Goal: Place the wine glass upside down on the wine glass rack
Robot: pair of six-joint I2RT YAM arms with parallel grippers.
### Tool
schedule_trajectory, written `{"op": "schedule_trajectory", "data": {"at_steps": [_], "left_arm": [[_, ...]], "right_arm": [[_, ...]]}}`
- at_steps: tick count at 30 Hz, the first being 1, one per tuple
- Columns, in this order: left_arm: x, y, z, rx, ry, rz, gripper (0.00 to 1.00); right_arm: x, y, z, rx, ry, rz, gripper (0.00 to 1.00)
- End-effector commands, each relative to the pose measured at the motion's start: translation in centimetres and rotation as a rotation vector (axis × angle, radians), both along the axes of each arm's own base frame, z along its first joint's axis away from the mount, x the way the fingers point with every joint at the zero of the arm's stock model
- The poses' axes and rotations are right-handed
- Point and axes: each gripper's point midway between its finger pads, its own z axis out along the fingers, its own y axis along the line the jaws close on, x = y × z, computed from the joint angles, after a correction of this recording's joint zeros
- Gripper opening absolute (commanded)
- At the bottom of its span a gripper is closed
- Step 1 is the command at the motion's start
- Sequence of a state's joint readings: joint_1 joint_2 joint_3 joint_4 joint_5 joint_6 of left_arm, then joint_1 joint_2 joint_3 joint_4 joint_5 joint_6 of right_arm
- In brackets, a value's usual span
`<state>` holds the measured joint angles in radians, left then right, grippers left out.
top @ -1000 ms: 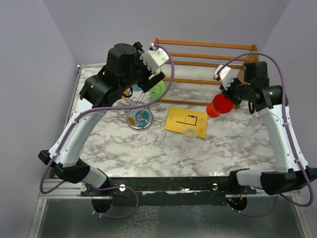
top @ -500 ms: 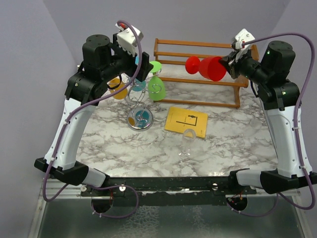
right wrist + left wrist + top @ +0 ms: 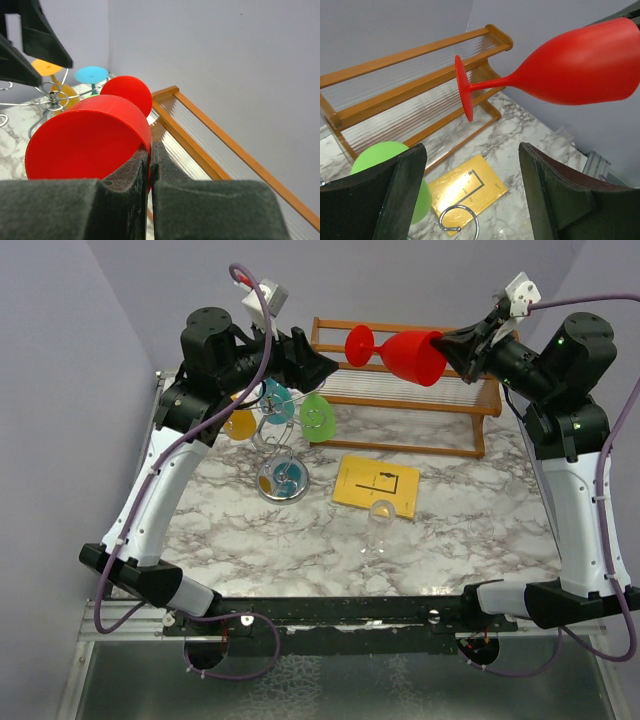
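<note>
Precariously, the right hand (image 3: 452, 343) pinches only the rim of the red wine glass (image 3: 408, 357), held sideways high above the bench (image 3: 470, 530), well apart from the wire rack (image 3: 283, 483); the left hand (image 3: 318, 365) gapes empty. Any slip at that thin rim could drop it.

A clear glass (image 3: 380, 525) stands just beside a yellow card (image 3: 376, 485).

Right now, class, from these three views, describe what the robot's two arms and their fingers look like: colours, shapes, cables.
Both the left arm and right arm have smooth white links joined by bulky black joints. A purple cable loops along each. A small white camera box sits at each wrist. The fingers are broad, dark grey and foam-textured.
</note>
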<state>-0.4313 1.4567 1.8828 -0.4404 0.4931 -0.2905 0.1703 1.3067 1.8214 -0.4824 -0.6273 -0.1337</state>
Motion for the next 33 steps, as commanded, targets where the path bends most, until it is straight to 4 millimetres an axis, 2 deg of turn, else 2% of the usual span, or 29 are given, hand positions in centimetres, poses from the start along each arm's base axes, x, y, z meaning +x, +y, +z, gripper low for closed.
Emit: {"op": "schedule_trajectory", "data": {"at_steps": [1, 12, 18, 33], "left_arm": [[-0.2, -2.0, 1.0, -0.124, 0.049, -0.100, 0.75], [0.4, -3.2, -0.6, -0.148, 0.099, -0.144, 0.57], [0.1, -3.6, -0.4, -0.161, 0.103, -0.167, 0.44], [0.3, -4.5, -1.1, -0.173, 0.149, -0.187, 0.23]], "right_arm": [[-2.1, 1.0, 2.0, 0.055, -0.029, 0.079, 0.01], [-3.5, 1.7, 2.1, 0.068, -0.019, 0.145, 0.01], [-3.4, 1.9, 1.9, 0.068, -0.014, 0.153, 0.01], [-3.5, 2.3, 1.3, 0.070, 0.000, 0.186, 0.01]]}}
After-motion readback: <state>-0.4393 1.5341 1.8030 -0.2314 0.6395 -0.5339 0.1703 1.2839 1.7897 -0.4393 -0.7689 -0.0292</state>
